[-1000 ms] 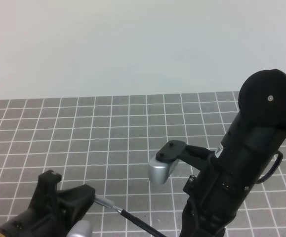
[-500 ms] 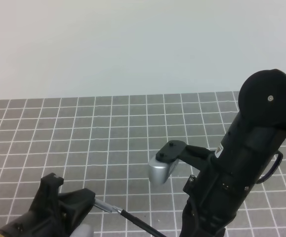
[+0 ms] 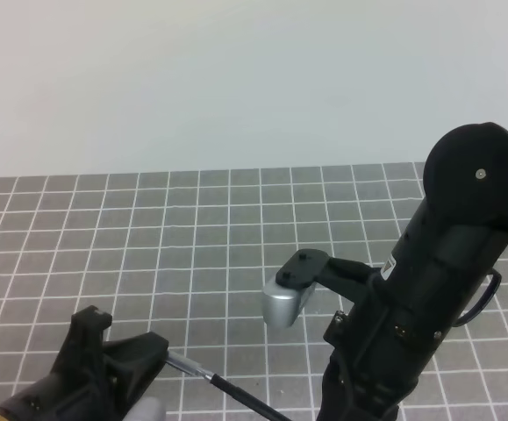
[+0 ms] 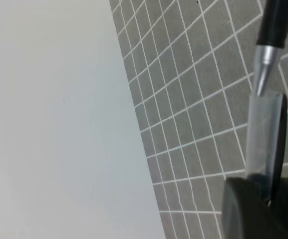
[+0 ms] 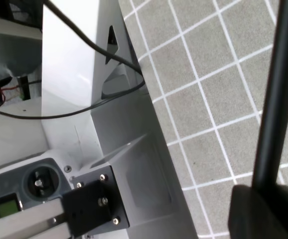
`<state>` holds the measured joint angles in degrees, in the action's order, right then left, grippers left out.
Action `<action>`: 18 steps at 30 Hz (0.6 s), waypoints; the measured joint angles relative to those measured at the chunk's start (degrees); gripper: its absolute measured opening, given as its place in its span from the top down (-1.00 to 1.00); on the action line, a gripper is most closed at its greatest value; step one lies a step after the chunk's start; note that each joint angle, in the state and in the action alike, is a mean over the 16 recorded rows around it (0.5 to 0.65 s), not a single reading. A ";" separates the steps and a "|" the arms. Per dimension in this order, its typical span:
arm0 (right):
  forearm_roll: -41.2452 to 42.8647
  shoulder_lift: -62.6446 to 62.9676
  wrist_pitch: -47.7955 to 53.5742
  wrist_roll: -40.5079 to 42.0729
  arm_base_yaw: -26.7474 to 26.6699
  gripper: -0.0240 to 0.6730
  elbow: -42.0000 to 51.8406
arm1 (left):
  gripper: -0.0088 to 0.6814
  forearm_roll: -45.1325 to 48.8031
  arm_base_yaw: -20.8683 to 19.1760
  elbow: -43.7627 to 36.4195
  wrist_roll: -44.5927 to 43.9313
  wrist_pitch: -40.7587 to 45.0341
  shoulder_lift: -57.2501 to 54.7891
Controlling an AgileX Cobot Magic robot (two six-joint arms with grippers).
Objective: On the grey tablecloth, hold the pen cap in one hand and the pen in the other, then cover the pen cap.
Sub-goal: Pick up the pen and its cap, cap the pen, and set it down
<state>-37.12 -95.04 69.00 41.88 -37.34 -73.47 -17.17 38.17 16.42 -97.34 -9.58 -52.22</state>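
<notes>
Grey tablecloth (image 3: 192, 228) spread flat over the bench, white grid lines running to its far edge against a pale wall. Left pincer (image 3: 153, 351) low in the near-left corner of the high view, closed on the pen cap (image 4: 264, 142); in the left wrist view the cap shows as a translucent grey tube projecting from the dark fingers (image 4: 248, 209), raised above the cloth. Pen (image 3: 236, 393) runs from the bottom edge of the high view up and left toward the left pincer, held clear of the cloth, silvery tip leading. The left wrist view puts that silvery cone right at the cap's open mouth, tip apparently just inside the rim, black barrel behind it still outside; how far the tip has entered cannot be told. Right arm fills the near-right of the high view, its wrist camera housing pointing left over the cloth. Right pincer (image 5: 265, 204) seen only in the right wrist view: one dark finger at the bottom edge with the black barrel rising out of it, so it grips the pen, well back from the tip.
</notes>
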 joint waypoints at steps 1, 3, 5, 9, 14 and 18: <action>-0.05 0.00 0.00 0.05 0.00 0.74 0.00 | 0.97 0.23 0.00 0.01 -0.01 0.08 0.00; -0.13 0.00 0.00 0.16 0.00 0.74 0.00 | 0.97 0.71 0.00 0.07 -0.01 0.23 0.00; -0.15 0.00 0.00 0.25 0.00 0.74 0.00 | 0.97 1.25 0.00 0.18 0.00 0.32 0.00; -0.15 0.00 0.00 0.39 0.00 0.74 0.00 | 0.97 2.15 0.00 0.48 0.02 0.42 0.00; -0.15 0.00 0.00 0.48 0.00 0.74 0.00 | 0.97 3.10 0.00 0.86 0.16 0.69 0.00; -0.15 0.00 0.00 0.55 0.00 0.74 0.00 | 0.97 4.00 0.00 1.12 0.43 0.98 0.00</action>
<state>-37.27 -95.04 69.00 42.43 -37.34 -73.47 -13.17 38.17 17.54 -96.91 -8.60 -52.22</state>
